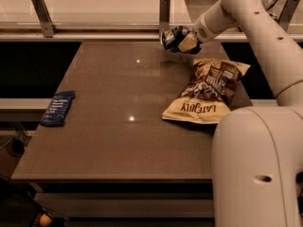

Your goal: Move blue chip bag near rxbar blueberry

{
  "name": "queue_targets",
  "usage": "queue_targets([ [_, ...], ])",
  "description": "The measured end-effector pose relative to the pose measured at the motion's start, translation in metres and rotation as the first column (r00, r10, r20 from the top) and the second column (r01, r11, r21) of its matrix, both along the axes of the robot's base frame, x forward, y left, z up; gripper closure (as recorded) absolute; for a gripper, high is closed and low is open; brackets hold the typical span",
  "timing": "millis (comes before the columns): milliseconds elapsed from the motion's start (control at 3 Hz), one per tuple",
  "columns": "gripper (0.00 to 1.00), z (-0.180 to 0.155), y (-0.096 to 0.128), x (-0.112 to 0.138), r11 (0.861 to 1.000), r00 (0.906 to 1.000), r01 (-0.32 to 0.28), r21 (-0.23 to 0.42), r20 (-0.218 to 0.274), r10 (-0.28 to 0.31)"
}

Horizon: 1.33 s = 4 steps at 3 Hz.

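The blue chip bag (170, 38), small, wrinkly and dark blue, is at the far edge of the brown table (118, 145), held in my gripper (181, 40). The gripper reaches in from the right and is shut on the bag, holding it slightly above the table top. The rxbar blueberry (57, 108), a flat dark blue bar, lies at the table's left edge, far from the bag.
A larger tan-and-brown chip bag (208, 91) lies on the right side of the table, just below the gripper. A rail with metal posts (164, 9) runs along the far edge. My arm and base (255, 164) fill the right side.
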State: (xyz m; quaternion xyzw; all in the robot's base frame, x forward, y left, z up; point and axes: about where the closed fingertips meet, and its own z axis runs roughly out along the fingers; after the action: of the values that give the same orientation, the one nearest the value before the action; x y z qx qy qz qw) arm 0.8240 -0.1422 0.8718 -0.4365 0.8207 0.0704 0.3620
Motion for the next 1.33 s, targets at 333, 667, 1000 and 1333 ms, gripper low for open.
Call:
queue_targets([
  [333,1.0,0.048,-0.001,-0.022,0.999,0.9978,-0.01,-0.038,0.064,0.013],
  [667,1.0,0.082,0.003,-0.046,0.998,0.993,-0.029,-0.058,0.113,0.035],
  [1000,1.0,0.097,0.024,-0.071,0.992,0.9872,-0.094,-0.079,0.122,0.103],
  [1333,1.0,0.1,0.052,-0.104,0.978,0.9755,-0.181,-0.109,0.107,0.192],
])
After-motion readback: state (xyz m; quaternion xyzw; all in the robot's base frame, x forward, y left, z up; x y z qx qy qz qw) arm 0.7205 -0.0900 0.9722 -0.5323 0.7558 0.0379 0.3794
